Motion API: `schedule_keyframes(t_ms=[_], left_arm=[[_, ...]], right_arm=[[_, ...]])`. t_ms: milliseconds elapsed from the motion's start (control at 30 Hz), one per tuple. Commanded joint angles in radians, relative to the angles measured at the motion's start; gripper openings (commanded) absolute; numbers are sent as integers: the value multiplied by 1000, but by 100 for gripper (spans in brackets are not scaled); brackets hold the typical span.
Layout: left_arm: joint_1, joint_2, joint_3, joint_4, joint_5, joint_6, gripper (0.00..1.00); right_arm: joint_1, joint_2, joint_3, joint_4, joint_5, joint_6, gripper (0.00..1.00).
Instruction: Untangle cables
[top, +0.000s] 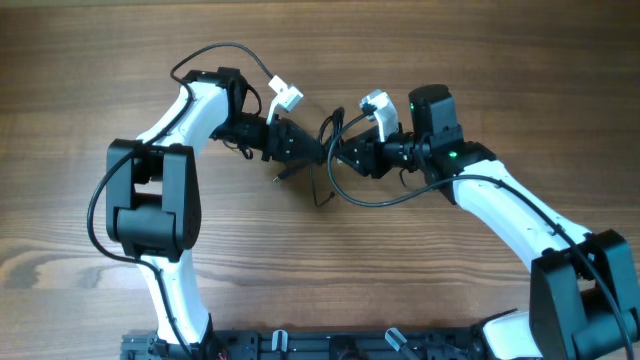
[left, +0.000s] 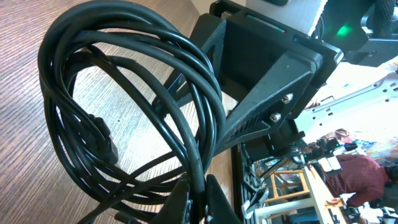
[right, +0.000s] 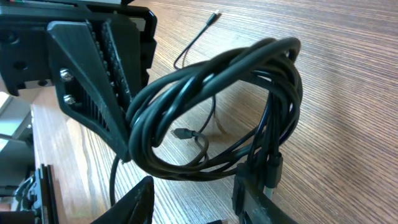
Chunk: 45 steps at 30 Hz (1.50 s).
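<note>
Black cables coiled, clamped in left fingers.

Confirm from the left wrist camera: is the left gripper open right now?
No, the left gripper is shut on the cables, its fingertips pinching a thin part of the bundle at the bottom of the view.

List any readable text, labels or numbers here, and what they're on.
None readable.
No print shows on the cables or the table.
The background clutter in the left wrist view is too blurred to read.
The green light is a lamp, not a sign.
</note>
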Motion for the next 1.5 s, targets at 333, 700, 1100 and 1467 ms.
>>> schedule_keyframes(t_ms=[333,700,1100,1467], left_arm=[[-2,-19,1,-8,50,-2,4],[-2,-19,1,-8,52,-2,4],[-2,-19,1,-8,54,-2,4],[-2,-19,1,9,26,-2,7]], right_arm=[[46,1,1,56,35,26,42],[83,53,1,166,90,87,43],[134,146,1,313,125,243,46],[42,-7,1,233,3,293,4]])
